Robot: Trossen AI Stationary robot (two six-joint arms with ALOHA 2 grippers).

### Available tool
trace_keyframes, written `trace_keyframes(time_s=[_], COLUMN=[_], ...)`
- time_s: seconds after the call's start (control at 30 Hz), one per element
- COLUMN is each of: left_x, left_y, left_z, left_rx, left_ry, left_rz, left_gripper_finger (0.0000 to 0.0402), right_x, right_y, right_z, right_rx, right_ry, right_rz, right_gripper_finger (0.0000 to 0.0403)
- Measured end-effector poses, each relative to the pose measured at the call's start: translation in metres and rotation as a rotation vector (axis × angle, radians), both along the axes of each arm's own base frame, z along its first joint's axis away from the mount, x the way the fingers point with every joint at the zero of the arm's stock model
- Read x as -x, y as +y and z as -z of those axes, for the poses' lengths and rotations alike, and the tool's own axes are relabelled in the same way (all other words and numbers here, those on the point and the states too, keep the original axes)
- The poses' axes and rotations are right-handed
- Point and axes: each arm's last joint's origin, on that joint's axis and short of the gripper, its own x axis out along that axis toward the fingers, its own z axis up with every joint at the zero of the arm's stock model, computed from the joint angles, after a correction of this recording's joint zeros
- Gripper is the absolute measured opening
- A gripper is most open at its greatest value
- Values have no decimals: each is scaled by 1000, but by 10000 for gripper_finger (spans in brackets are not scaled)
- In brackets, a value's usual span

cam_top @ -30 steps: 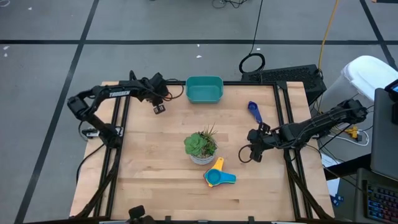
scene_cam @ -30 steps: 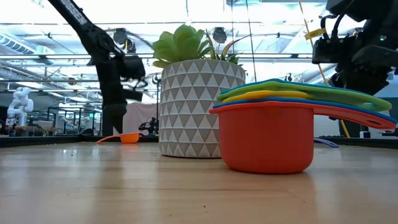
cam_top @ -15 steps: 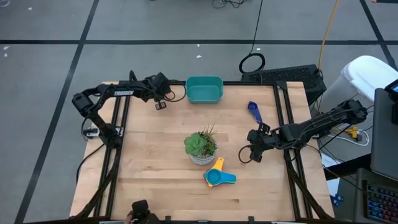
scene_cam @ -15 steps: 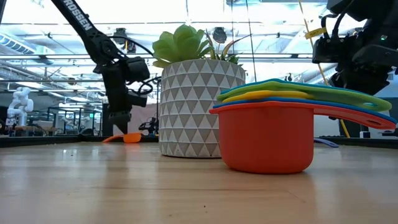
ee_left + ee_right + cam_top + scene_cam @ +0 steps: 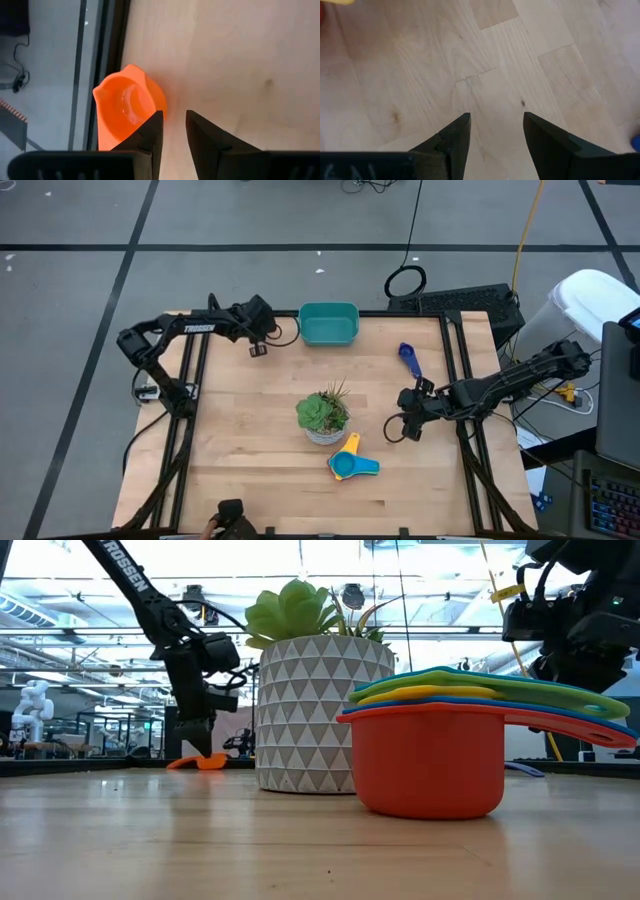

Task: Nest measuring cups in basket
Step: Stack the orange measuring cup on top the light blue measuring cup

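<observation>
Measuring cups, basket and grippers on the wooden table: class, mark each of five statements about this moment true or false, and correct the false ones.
1. The teal rectangular plastic basket holds no measuring cups. True.
2. A small orange plastic cup lies by the left gripper. True; one finger is at its rim.
3. The nested stack of plastic measuring cups sits inside the basket. False: it stands on the table beside the green succulent in a white patterned pot.
4. The right gripper holds the dark blue plastic cup. False: its fingers are open over bare wood, and the cup lies apart.
5. The stack's bottom cup is yellow. False: it is red-orange.
</observation>
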Motion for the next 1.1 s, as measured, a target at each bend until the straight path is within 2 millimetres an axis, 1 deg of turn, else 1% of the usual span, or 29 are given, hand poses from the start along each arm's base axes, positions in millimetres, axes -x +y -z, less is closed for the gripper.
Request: trace_keyframes(time_s=[0.23,0.37,0.53,0.93,1.0,1.1], left_x=[9,11,9,10,9,9], left_y=[9,10,11,13,13,14], left_z=[0,-1,1,2,4,13], left_rx=[-8,-36,-21,-22,-15,27], left_ry=[-2,22,-3,-9,-14,-18], left_rz=[-60,-98,-75,-84,-91,-110], left_gripper_finger=[88,88,88,88,88,88], right_x=[0,0,0,0,0,0], right_y=[0,0,0,0,0,0], right_z=[0,0,0,0,0,0], right_rx=[8,9,13,11,9,8], right_ry=[4,4,4,3,3,2], right_rz=[-17,-20,-20,-17,-14,-14], right_gripper_finger=[173,173,173,173,173,173])
